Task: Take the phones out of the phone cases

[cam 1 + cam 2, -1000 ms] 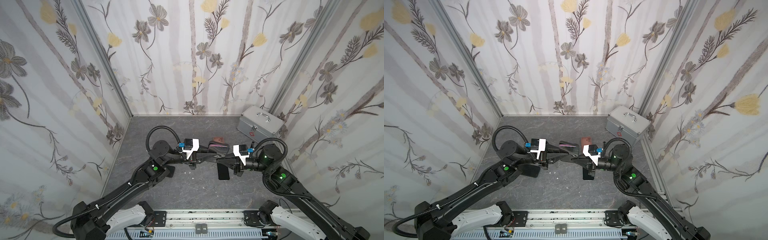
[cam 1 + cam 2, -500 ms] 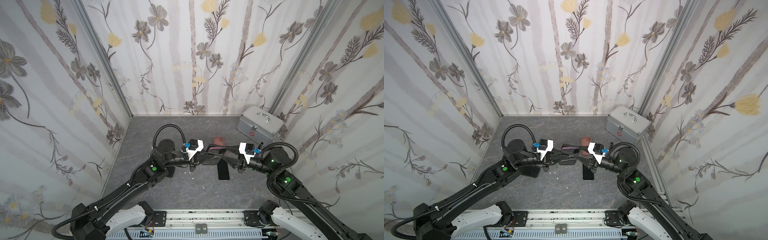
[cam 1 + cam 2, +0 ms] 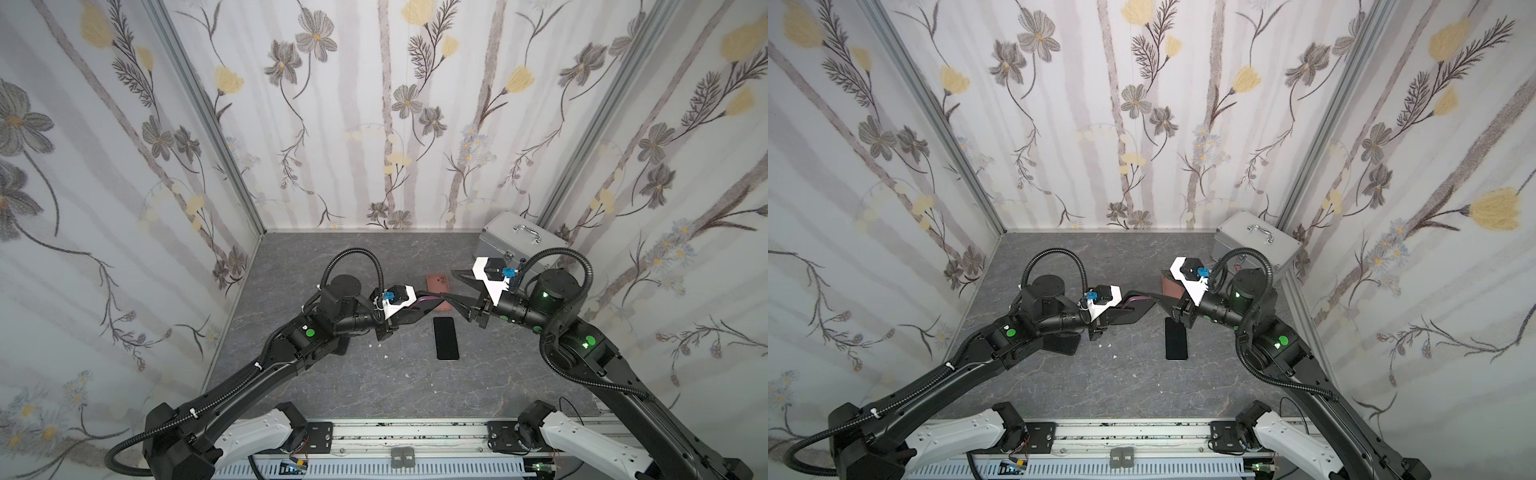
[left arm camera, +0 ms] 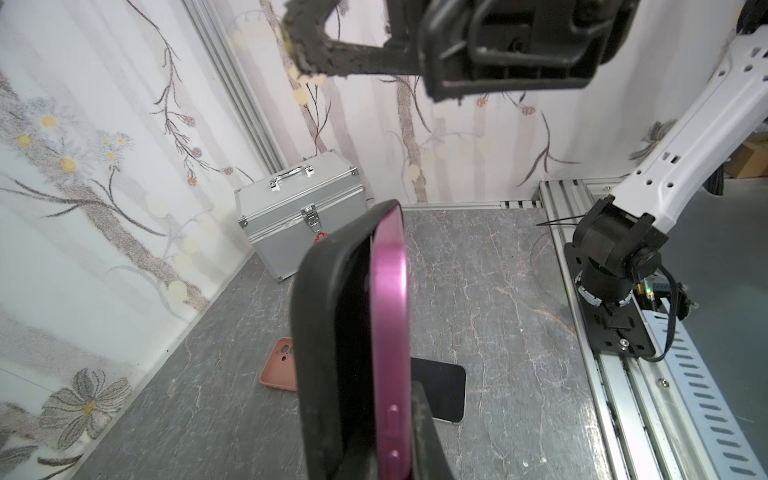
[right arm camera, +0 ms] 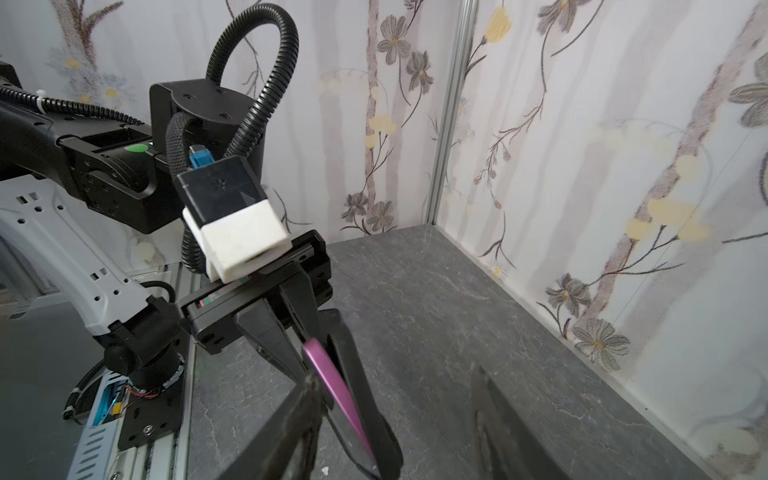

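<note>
The left gripper (image 5: 299, 349) has its fingers clamped together on the near end of a slim magenta phone (image 4: 388, 311), which it holds on edge above the grey marbled tabletop (image 3: 374, 386). A soft black phone case (image 4: 320, 332) wraps the phone's back and has peeled away from it at the far end. I cannot tell whether the case's back also sits between those fingers, and the screen is hidden.

The right gripper (image 3: 449, 284) has its fingers spread apart around that free end. One finger is just beside the magenta edge, but contact is unclear.

A second ago the right fingers were pinched together there. Since then they have parted, the wrist has rolled, and the right gripper has shifted farther back. The left grip has stayed closed.

There are two phones. The second is a flat black phone (image 3: 446, 344) lying on the tabletop where it lay before.

There are also two cases. The second is a salmon-pink case (image 3: 436, 285), partly hidden behind the grippers in both top views.

One silver metal box with a handle (image 3: 519, 245) stands in the far corner. A few small white scraps (image 3: 385, 356) lie near the black phone.
</note>
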